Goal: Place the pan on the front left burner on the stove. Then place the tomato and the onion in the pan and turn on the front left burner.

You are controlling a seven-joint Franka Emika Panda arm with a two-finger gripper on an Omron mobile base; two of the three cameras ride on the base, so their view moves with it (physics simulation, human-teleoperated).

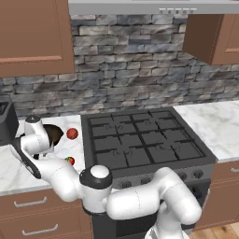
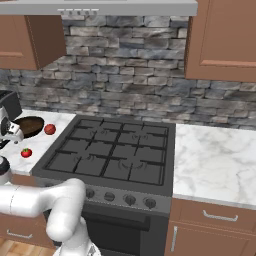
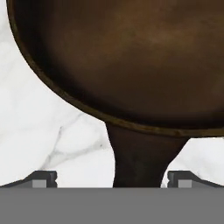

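Pan (image 3: 131,61) on marble counter (image 3: 35,131) left of stove (image 1: 144,140), not yet on front left burner (image 1: 116,156). Fingers (image 3: 43,178) apart, straddling handle root (image 3: 140,162), not clamped.

Risks, judged:
- Grip at handle root: heavy pan may tilt or twist on lift.
- Onion (image 1: 72,134) and tomato (image 1: 70,160) near; swinging pan could knock them rolling.

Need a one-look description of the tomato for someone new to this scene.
Find the stove; on the white marble counter to its left sit a pan and two red balls. The tomato is the smaller, brighter ball near the front edge, green-capped; the onion behind it is duller and plain.
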